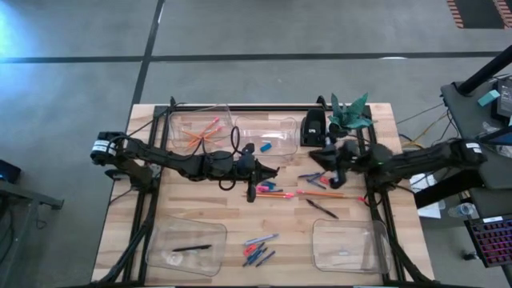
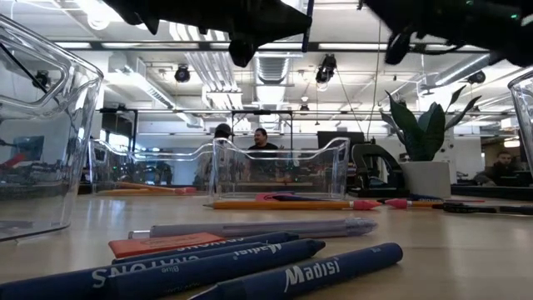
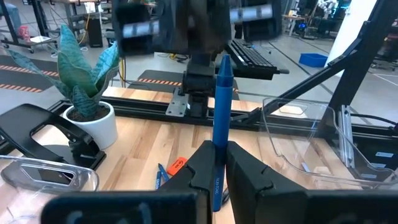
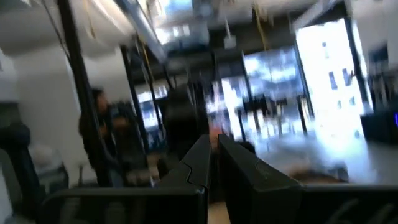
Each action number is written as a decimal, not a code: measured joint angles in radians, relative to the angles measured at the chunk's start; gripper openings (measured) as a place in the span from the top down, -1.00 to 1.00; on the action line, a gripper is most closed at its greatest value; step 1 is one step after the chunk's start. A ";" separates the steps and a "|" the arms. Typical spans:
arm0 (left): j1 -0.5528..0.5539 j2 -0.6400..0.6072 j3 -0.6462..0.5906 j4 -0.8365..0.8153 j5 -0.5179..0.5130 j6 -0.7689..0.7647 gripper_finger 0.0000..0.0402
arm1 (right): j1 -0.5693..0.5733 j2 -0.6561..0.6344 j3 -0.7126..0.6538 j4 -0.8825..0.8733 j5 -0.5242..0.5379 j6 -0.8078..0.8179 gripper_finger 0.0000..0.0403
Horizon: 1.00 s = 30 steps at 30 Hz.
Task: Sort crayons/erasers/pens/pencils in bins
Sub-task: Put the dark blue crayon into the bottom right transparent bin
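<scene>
Blue crayon [image 3: 222, 112] pinched upright in left gripper [image 3: 217, 163], lifted clear of the counter [image 1: 240, 216].
Raised for handing to the other gripper; right gripper [image 1: 334, 166] pressed together, empty.

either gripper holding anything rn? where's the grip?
Left gripper is shut on a blue crayon, pinched near its lower end. Right gripper is shut, nothing visible between its fingers.

Four clear bins [image 1: 196, 126], two robot arms [image 1: 184, 164] and one potted plant [image 1: 352, 114].
</scene>
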 joint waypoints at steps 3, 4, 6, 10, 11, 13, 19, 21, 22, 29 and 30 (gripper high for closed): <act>0.000 0.000 -0.001 -0.001 0.000 0.000 0.94 | 0.000 0.051 0.070 -0.116 -0.001 0.009 0.89; -0.001 0.000 -0.002 -0.003 0.003 0.000 0.94 | 0.000 0.061 0.095 -0.164 0.000 -0.003 0.89; -0.002 0.000 -0.004 -0.008 0.011 0.000 0.94 | 0.000 0.074 0.138 -0.265 0.000 -0.024 0.89; -0.009 0.000 -0.007 -0.027 0.012 -0.001 0.94 | 0.001 0.071 0.189 -0.292 -0.023 -0.043 0.89; -0.010 0.000 -0.007 -0.031 0.012 -0.001 0.94 | 0.000 0.064 0.201 -0.289 -0.026 -0.047 0.89; -0.010 0.000 -0.007 -0.031 0.013 -0.001 0.94 | 0.000 0.052 0.213 -0.339 -0.027 -0.047 0.89; -0.010 0.000 -0.007 -0.025 0.013 -0.001 0.94 | 0.003 0.075 0.274 -0.514 -0.026 -0.046 0.89; -0.010 0.000 -0.007 -0.025 0.013 -0.001 0.94 | 0.003 0.091 0.297 -0.556 -0.026 -0.035 0.89; -0.010 0.000 -0.007 -0.025 0.013 0.000 0.94 | 0.003 0.102 0.309 -0.576 -0.026 -0.032 0.89; -0.013 0.000 -0.007 -0.026 0.013 -0.001 0.94 | 0.003 0.176 0.359 -0.617 -0.026 -0.043 0.89; -0.014 0.000 -0.007 -0.027 0.013 -0.001 0.94 | 0.003 0.184 0.365 -0.616 -0.026 -0.043 0.87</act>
